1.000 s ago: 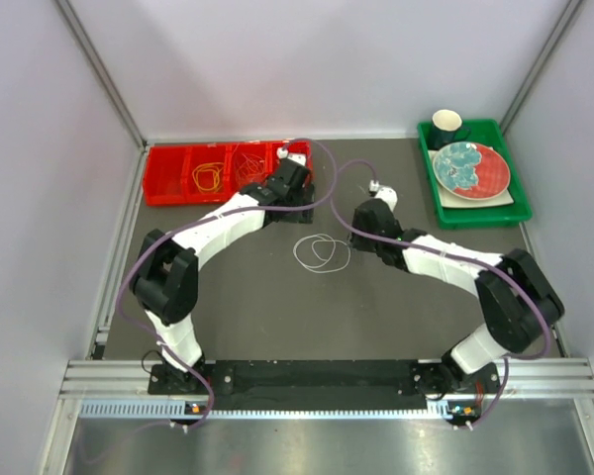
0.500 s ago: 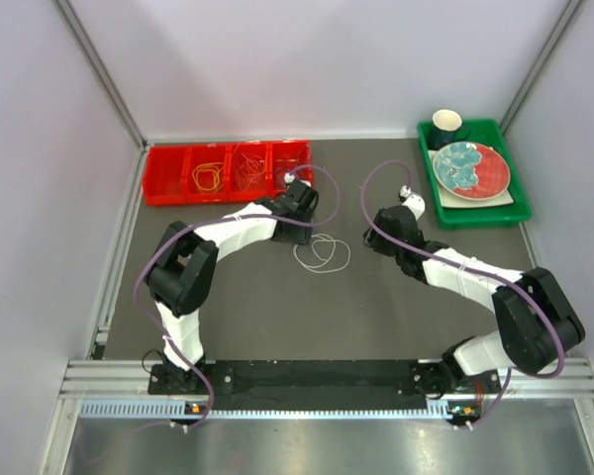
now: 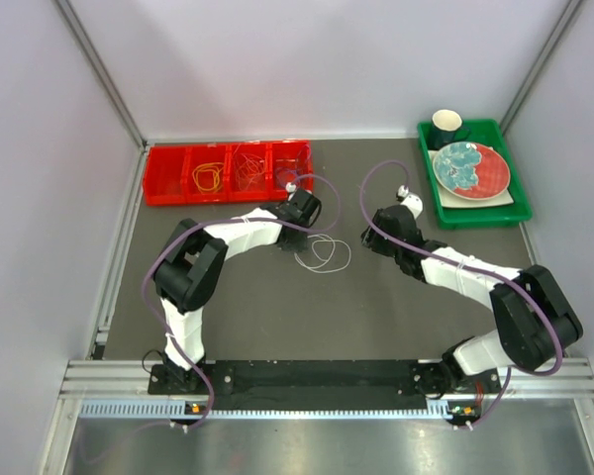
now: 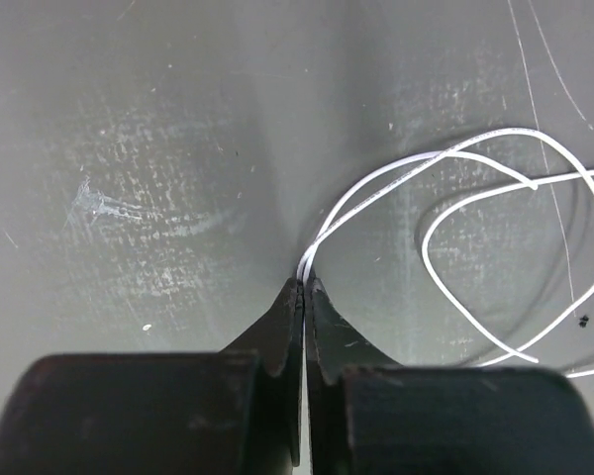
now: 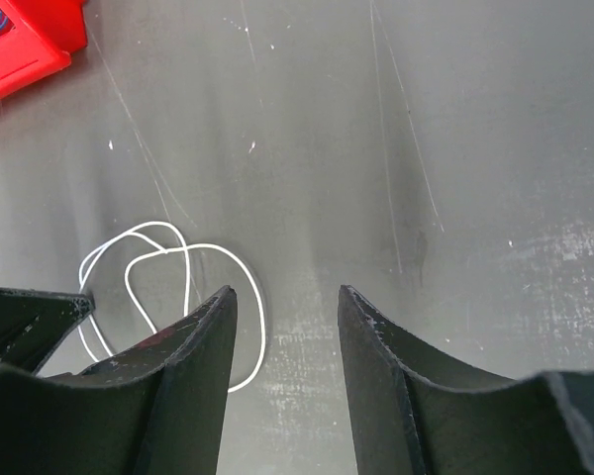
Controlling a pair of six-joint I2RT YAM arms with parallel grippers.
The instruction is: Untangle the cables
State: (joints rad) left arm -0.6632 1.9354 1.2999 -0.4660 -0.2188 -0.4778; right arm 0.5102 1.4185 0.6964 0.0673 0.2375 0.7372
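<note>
A white cable (image 3: 325,253) lies in loose overlapping loops on the dark table, between the two arms. My left gripper (image 3: 298,240) is down at the loops' left edge. In the left wrist view the left gripper (image 4: 305,283) is shut, with the white cable (image 4: 533,185) pinched at its very tips. My right gripper (image 3: 369,240) hovers just right of the loops. Seen from the right wrist, the right gripper (image 5: 287,293) stands open with nothing between its fingers, and the white cable (image 5: 194,245) lies to its left. A yellow cable (image 3: 207,176) and thin reddish cables (image 3: 246,170) rest in the red bin.
The red compartment bin (image 3: 168,196) sits at the back left, its corner (image 5: 30,40) showing in the right wrist view. A green tray (image 3: 475,215) at the back right holds a patterned plate (image 3: 470,166) and a dark cup (image 3: 445,127). Walls close in on three sides.
My left gripper came away from the red bin, dropped to the white cable's left edge and shut on it. The right gripper drew back to the right, then held still.
</note>
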